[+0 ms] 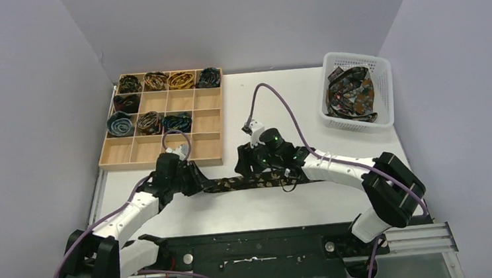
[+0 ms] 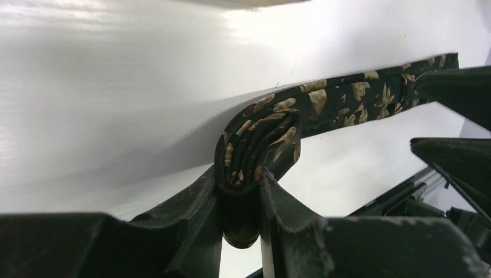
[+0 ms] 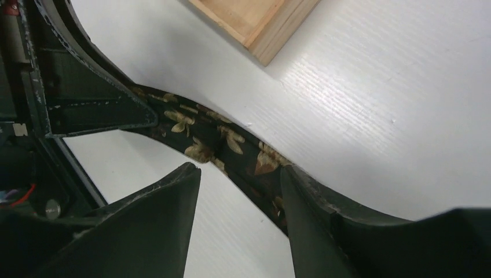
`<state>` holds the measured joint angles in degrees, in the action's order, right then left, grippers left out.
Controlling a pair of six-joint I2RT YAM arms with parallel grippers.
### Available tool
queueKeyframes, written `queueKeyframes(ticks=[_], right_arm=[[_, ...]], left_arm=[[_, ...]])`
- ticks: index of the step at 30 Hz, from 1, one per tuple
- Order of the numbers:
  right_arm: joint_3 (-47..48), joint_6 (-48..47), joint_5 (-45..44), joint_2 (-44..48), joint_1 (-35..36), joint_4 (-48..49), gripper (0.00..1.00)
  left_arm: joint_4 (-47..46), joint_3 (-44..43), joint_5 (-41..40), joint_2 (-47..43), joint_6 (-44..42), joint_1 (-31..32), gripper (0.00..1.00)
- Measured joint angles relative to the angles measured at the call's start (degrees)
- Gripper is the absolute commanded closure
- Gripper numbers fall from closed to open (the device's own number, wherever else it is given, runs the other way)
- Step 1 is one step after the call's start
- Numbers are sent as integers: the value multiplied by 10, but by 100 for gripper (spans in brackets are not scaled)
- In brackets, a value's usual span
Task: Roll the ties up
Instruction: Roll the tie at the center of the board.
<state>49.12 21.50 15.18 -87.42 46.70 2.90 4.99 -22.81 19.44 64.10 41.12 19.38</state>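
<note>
Pinches the folded end of the tie (image 2: 347, 98) in the left claw (image 2: 240, 191), straddles its strip with the right claw (image 3: 240, 171) spread apart, toward the near edge of the desk (image 1: 249, 208).

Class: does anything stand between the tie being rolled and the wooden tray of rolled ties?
Nothing visible does. The tie, its rolled end pinched in the left gripper, lies in front of the tray; only bare table separates them, and the tray's nearest row is empty.
</note>
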Motion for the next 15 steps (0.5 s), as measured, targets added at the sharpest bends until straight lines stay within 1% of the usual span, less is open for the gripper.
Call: queueKeyframes(ticks=[2, 7, 9, 15], right_arm=[[3, 33, 13, -7, -7, 11, 54], [-10, 155, 49, -28, -5, 48, 63], [-13, 203, 56, -49, 0, 72, 64], [-16, 282, 61, -91, 13, 106, 65]], left_arm=[[39, -28, -29, -5, -6, 5, 77], [123, -84, -102, -5, -20, 34, 77], [155, -106, -132, 0, -26, 52, 77], [232, -161, -211, 28, -37, 84, 78]])
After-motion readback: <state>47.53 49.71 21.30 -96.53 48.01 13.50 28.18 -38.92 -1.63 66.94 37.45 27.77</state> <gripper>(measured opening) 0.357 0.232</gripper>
